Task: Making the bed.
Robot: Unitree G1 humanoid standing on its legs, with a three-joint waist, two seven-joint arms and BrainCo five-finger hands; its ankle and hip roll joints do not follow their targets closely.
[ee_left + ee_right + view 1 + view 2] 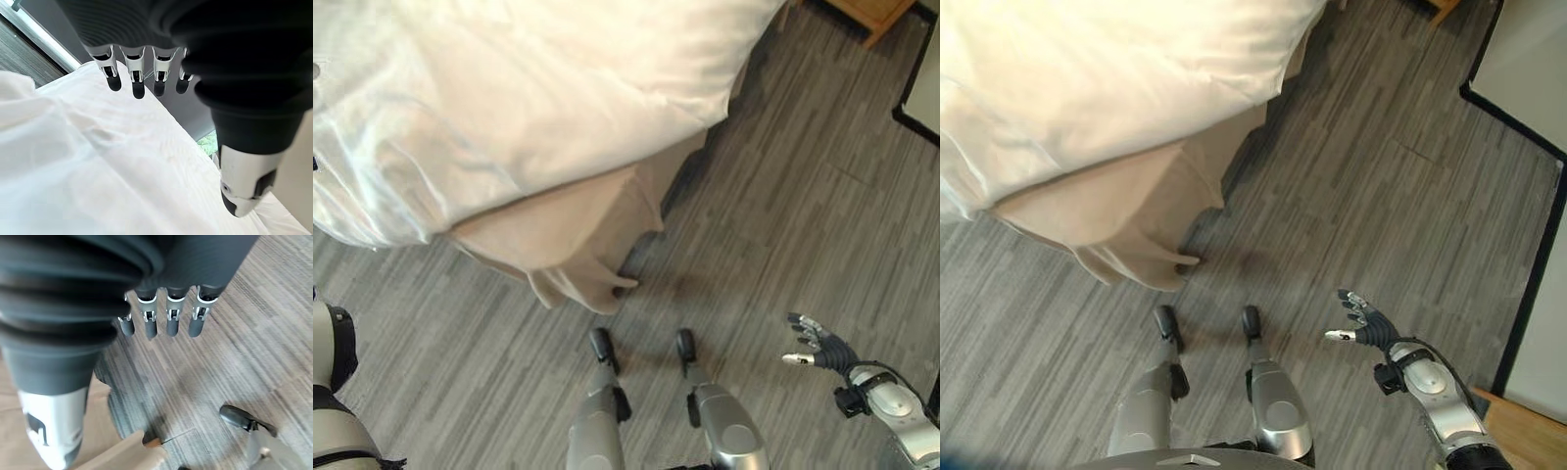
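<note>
The white duvet (pixel 509 98) lies rumpled over the bed's corner, tan bed skirt (pixel 578 245) hanging below; the left hand (pixel 146 73) hovers above it, fingers straight; the right hand (pixel 1363 323) hangs open over grey floor (pixel 783 215), holding nothing.

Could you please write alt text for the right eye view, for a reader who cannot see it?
A bed corner: a white duvet hangs over a tan bed skirt that reaches the grey wood-look floor. The robot's right hand hangs open above the floor, apart from the bed, holding nothing.
</note>
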